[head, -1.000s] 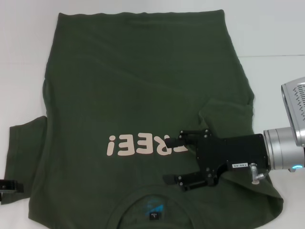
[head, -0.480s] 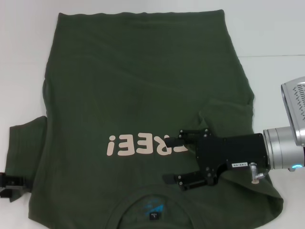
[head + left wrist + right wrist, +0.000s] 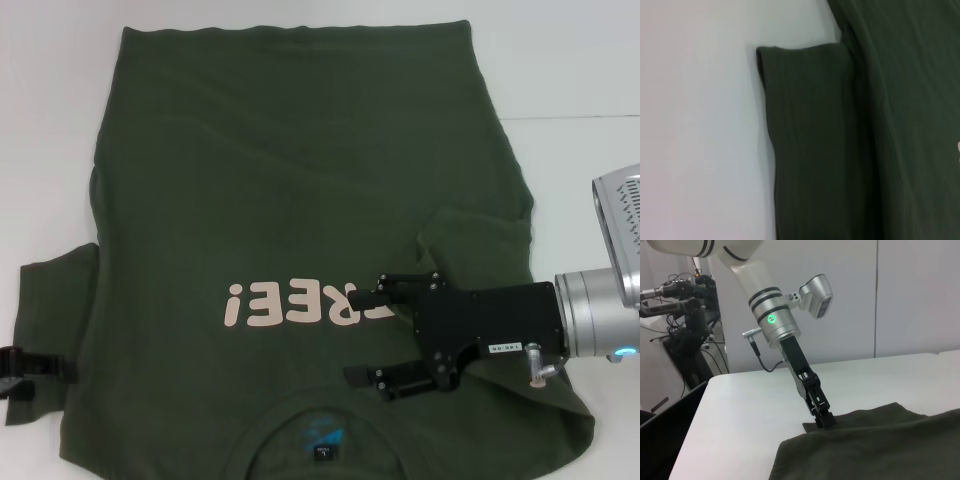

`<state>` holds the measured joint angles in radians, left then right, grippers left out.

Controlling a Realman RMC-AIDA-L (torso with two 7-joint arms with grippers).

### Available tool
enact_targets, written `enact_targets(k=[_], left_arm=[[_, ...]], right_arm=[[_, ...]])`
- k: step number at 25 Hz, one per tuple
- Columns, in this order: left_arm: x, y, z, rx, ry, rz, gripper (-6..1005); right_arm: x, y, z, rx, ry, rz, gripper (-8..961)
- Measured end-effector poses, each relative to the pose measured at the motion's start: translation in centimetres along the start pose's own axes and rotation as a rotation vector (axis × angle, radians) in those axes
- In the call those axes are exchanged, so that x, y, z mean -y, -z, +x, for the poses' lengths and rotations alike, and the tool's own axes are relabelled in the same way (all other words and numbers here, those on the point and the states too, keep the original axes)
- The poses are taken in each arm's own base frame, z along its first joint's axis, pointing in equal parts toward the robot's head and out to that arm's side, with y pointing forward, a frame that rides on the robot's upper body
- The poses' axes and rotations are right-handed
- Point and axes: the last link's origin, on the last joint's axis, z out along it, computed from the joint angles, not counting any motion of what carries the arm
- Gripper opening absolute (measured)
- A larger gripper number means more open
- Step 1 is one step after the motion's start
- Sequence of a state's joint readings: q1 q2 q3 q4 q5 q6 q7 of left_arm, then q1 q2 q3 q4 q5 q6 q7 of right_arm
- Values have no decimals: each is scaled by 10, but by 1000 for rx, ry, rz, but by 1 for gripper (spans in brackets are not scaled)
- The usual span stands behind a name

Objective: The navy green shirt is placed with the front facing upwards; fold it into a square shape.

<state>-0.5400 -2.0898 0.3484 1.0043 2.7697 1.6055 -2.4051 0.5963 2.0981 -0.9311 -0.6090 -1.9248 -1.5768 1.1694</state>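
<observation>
The head camera is looking steeply down on the whole navy green shirt (image 3: 300, 220), the left wrist camera is hovering close above its left sleeve (image 3: 810, 145), and the right wrist camera is gazing low across the table (image 3: 755, 390) toward the left gripper (image 3: 824, 421) at that sleeve.

The navy green shirt (image 3: 300, 180) — matt, soft cloth — on a smooth white table (image 3: 580, 70).

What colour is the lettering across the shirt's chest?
Pale pink lettering on the dark olive-green shirt, clearest in the head view.
</observation>
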Motion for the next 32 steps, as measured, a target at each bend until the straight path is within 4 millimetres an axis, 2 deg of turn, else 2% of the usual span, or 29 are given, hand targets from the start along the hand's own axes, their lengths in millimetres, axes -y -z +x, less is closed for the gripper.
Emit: enact_targets(k=[10,20,32], left_arm=[[6,20,-4,-11,11,32,749],[11,19,-13,14,30,46,748],[11,17,-14,25,34,54,748]], right_arm=[[1,-1,-1,-2,2,2,883],[2,-1,-2,-3,6,4,882],[3,-2,-2,-5,10,8,883]])
